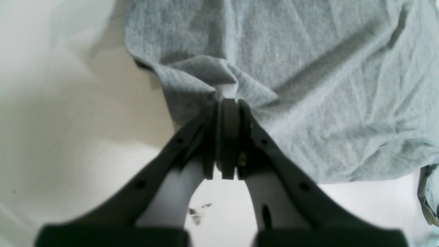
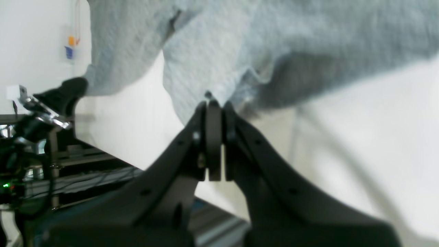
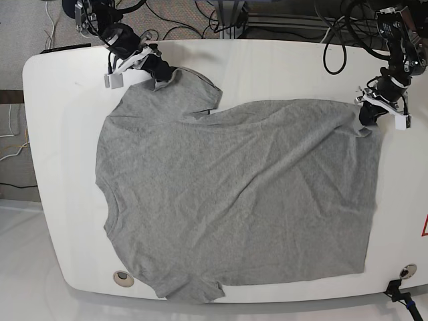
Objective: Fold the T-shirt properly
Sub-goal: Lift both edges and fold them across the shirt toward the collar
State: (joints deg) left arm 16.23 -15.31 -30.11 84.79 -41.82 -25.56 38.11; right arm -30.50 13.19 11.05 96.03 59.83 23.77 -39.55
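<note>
A grey T-shirt (image 3: 234, 194) lies spread flat on the white table (image 3: 60, 100), collar toward the left edge and hem toward the right. My left gripper (image 3: 366, 115) is at the far right corner of the hem. In the left wrist view its fingertips (image 1: 229, 100) are shut on a bunched fold of the grey cloth (image 1: 308, 68). My right gripper (image 3: 160, 69) is at the far left sleeve. The right wrist view shows it (image 2: 214, 101) shut on the edge of the fabric (image 2: 223, 51), which is lifted a little off the table.
Cables and equipment (image 3: 221, 20) run along the table's back edge. Two round holes (image 3: 122, 277) (image 3: 405, 271) sit near the front corners. A red marking (image 3: 424, 227) shows at the right edge. Bare table surrounds the shirt on the left and back.
</note>
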